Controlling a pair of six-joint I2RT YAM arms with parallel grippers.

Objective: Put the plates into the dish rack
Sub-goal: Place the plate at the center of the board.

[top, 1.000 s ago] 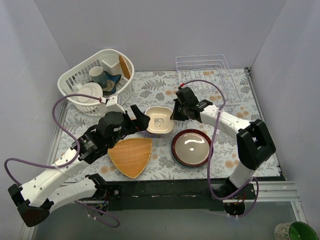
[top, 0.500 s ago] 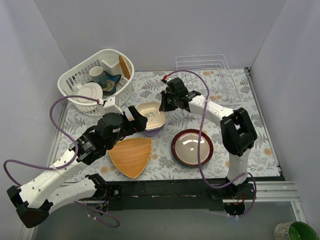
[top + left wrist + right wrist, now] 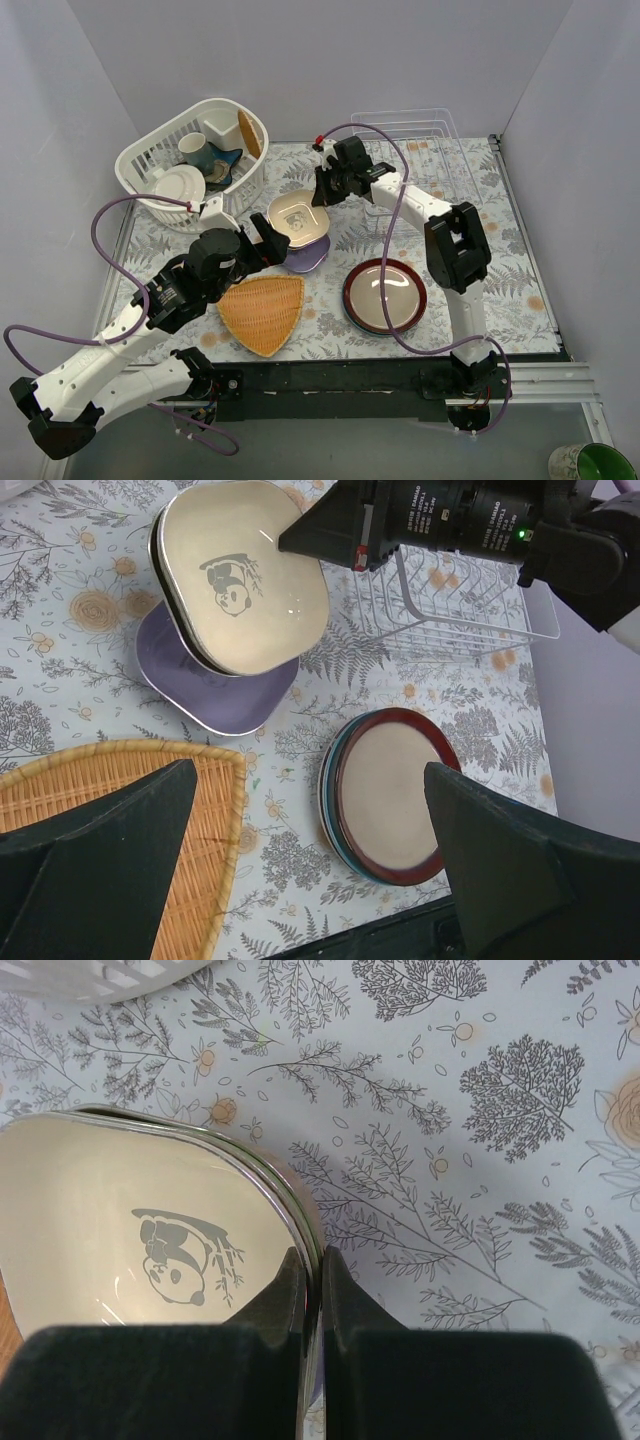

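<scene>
right pincer (image 3: 312, 1260): clenched on far rim of cream dish (image 3: 150, 1210) | dish tilted above lilac dish (image 3: 305, 255), middle of bench (image 3: 500, 270) | left pincer (image 3: 310, 770): released

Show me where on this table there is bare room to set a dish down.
Bare: the tablecloth right of the dark red plate, in front of the dish rack. Crowded: the middle, where the cream dish in the right gripper hangs over the lilac dish, beside the orange tray.

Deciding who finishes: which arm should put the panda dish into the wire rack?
Probably right. The right gripper is shut on the cream dish, with the dish rack beside it; the left gripper hangs open, farther off.
</scene>
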